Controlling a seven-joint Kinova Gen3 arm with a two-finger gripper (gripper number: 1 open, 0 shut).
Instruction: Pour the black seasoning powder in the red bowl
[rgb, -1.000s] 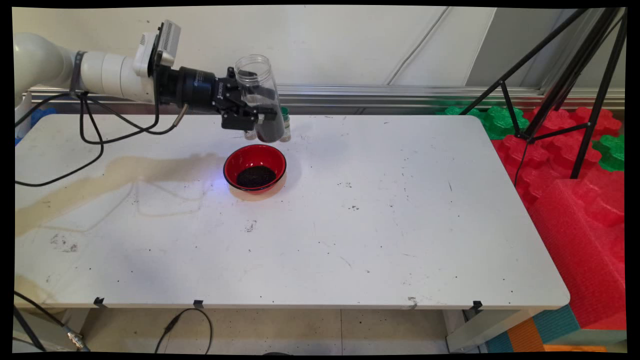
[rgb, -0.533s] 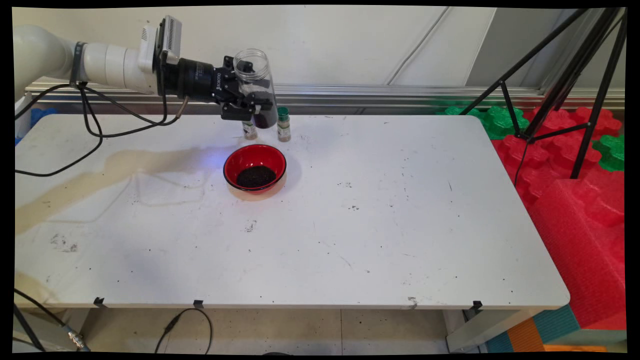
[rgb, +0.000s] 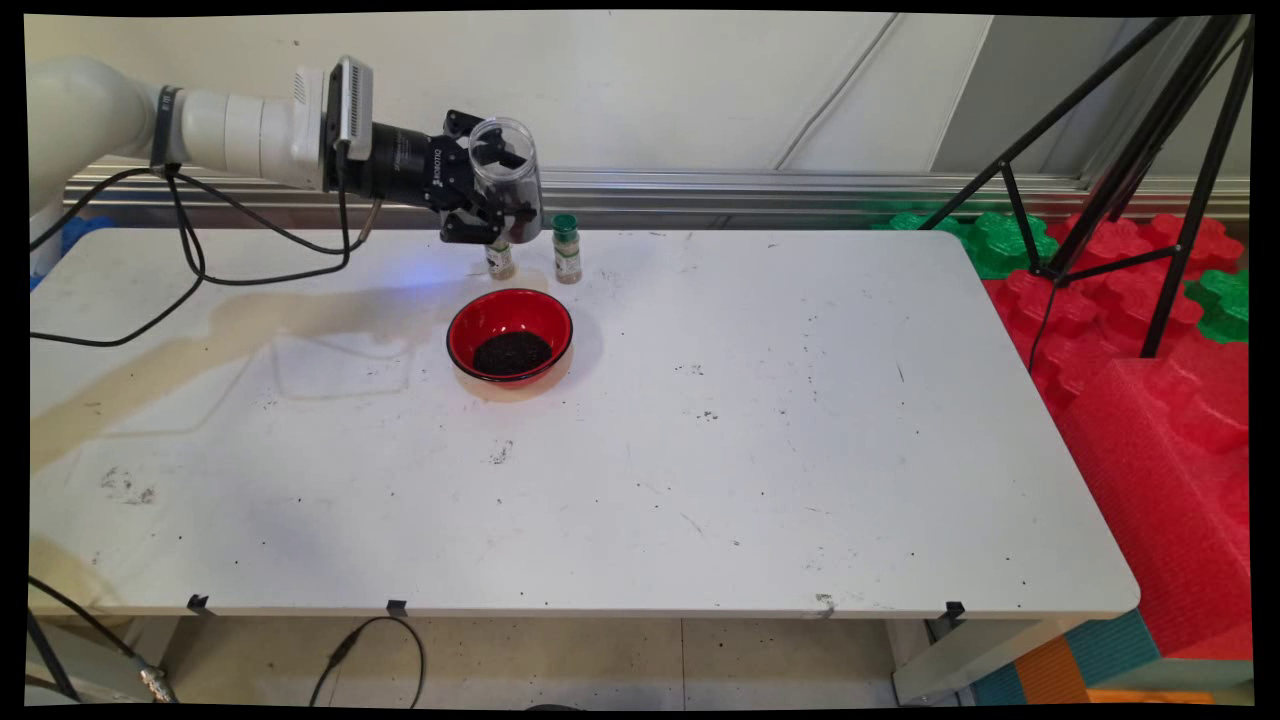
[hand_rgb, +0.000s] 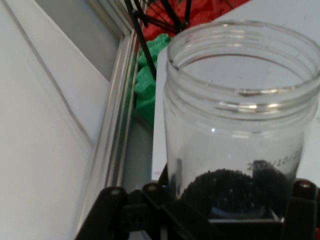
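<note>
Gripper (rgb: 500, 205) jaws clamped on a clear jar (rgb: 507, 180) with dark grains at its bottom, held in the air over the tabletop (rgb: 800, 450) far edge, mouth open and lidless. Risk (my read): a tilt or slip spills grains or knocks the 2 small bottles. One bottle (rgb: 499, 260) sits just below the jar, at 12 o'clock of the red bowl (rgb: 510, 335); the green-capped bottle (rgb: 566, 248) at 1 o'clock. First bottle's top is hidden behind the jar; finger contact is hard to see.
</note>
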